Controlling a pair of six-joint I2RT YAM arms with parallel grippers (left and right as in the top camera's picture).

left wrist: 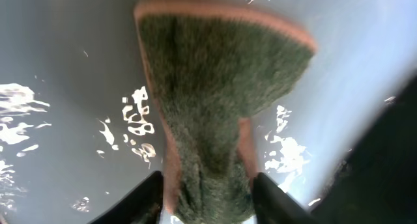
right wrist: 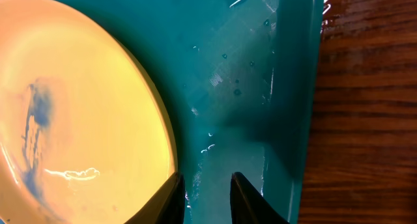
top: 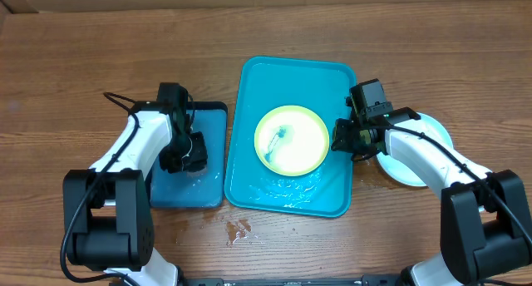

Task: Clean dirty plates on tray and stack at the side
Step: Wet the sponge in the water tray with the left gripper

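Note:
A yellow-green plate with a blue-green smear lies in the turquoise tray. My right gripper is at the plate's right rim. In the right wrist view the right gripper stands narrowly open. Its left finger is against the edge of the plate, and only wet tray floor shows between the fingers. A pale blue plate lies on the table to the right, partly under the right arm. My left gripper is low over the small blue tray, open around a green sponge.
The black-rimmed blue tray holding water sits just left of the turquoise tray. Water drops lie on the wooden table in front of the trays. Water also pools at the near end of the turquoise tray.

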